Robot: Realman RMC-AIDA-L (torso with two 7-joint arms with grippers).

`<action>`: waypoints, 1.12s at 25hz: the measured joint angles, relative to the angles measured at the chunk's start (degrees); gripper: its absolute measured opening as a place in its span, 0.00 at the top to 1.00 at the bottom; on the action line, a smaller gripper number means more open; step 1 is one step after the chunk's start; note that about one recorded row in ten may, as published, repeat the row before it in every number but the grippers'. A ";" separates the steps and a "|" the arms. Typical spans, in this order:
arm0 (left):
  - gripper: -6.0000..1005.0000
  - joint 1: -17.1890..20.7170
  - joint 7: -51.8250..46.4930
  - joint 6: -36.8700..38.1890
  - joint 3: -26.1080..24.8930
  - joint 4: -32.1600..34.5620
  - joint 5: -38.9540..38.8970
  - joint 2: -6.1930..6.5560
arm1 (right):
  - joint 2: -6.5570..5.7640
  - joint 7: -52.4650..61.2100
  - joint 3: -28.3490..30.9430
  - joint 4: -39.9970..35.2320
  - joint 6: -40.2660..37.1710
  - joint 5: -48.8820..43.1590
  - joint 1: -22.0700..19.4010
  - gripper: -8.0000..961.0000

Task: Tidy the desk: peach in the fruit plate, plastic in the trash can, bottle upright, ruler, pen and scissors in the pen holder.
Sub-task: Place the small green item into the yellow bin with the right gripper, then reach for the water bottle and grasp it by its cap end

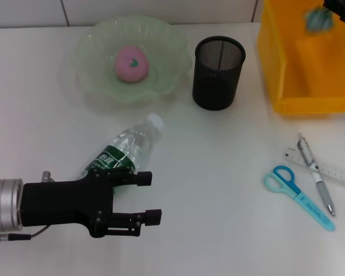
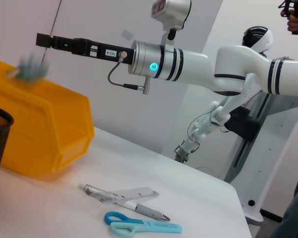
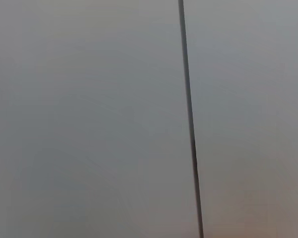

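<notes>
Head view is showing the left gripper (image 1: 152, 198) hovering with its fingers apart, the bottle (image 1: 125, 150) lying on its side just beyond the upper finger, cap pointing away toward the pen holder, and the fruit plate (image 1: 95, 69) holding the peach (image 1: 131, 63). The right gripper (image 2: 43, 40) is reaching over the trash can (image 1: 287, 86); a blurred teal scrap, judged to be the plastic (image 1: 319, 19), is sitting just below its fingertips, and those fingers are parting. The step in hand appears to be dropping the plastic: the operator should be keeping the fingertips well inside the can's rim while parting them, so the light scrap is not drifting out. For the bottle, the left fingers should be straddling the body near the label. Count: one peach, one bottle, one pen holder (image 1: 218, 72), one pair of scissors (image 1: 299, 195), one pen (image 1: 316, 179), one ruler (image 1: 336, 171), the last two overlapping, far from both grippers.
</notes>
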 joint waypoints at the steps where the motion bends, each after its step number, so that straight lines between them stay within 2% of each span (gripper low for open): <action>1: 0.19 0.00 0.00 0.00 0.00 0.00 0.00 0.00 | 0.00 0.00 0.00 0.00 0.00 0.00 0.00 0.63; 8: 0.19 0.00 -0.09 0.21 -0.06 0.00 -0.03 0.00 | -0.05 0.19 0.39 0.15 -1.84 0.06 -0.56 0.32; 12: 0.19 -0.16 -3.62 1.19 -0.97 1.76 -0.35 0.15 | -0.11 0.37 3.54 0.03 -11.75 0.11 -2.16 0.21; 14: 0.19 -0.46 -7.11 1.33 -1.42 3.99 -0.25 0.35 | -0.41 0.25 6.16 0.06 -20.15 0.04 -3.26 0.16; 15: 0.19 -0.46 -7.11 1.33 -1.42 3.99 -0.25 0.35 | -0.68 0.05 7.02 0.26 -24.04 -0.09 -3.80 0.16; 17: 0.19 -0.79 -15.74 0.91 -1.65 10.77 0.12 0.49 | -1.68 -0.95 7.58 1.22 -32.58 -0.41 -5.06 0.16; 19: 0.19 -0.90 -18.02 0.65 -1.67 12.55 0.14 0.53 | -2.55 -3.65 7.34 2.87 -40.78 -1.52 -6.46 0.16; 20: 0.19 -1.77 -26.93 -1.39 -1.61 18.42 1.17 0.51 | -2.77 -5.06 7.25 3.63 -43.84 -2.51 -6.88 0.16; 22: 0.19 -2.56 -31.27 -2.77 -1.45 20.94 2.48 0.40 | -2.96 -8.86 7.50 5.61 -48.96 -6.01 -7.78 0.16; 24: 0.19 -4.80 -39.62 -5.74 -0.79 25.23 7.05 0.00 | -2.94 -12.12 7.69 7.52 -51.69 -9.33 -8.42 0.16; 28: 0.19 -10.03 -49.70 -11.08 3.96 27.46 14.80 -0.32 | -2.68 -16.52 7.74 12.81 -52.15 -12.88 -9.36 0.16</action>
